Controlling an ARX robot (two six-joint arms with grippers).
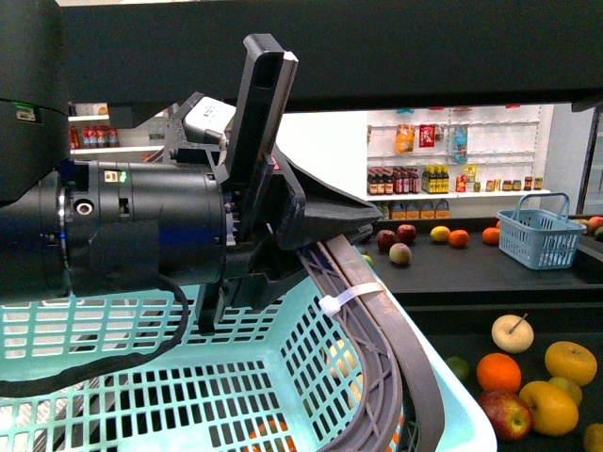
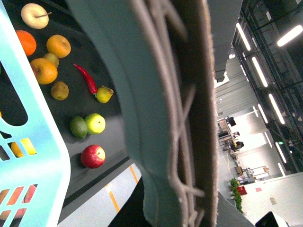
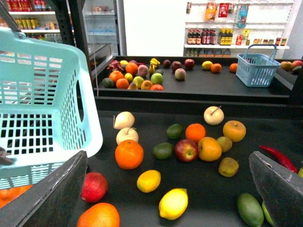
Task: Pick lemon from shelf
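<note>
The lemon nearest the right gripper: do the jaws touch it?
Apart. Right wrist view: bare shelf tray shows between the lemon and each open jaw.

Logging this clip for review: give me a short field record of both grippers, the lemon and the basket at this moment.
left gripper: looks shut on the basket handle, carrying the light-blue basket
right gripper: open, empty, above the lower tray
lemon: lying on the lower tray, untouched, in front of the right gripper's gap
shelf: black, two tiers in view
task stage: lemon not yet grasped
</note>
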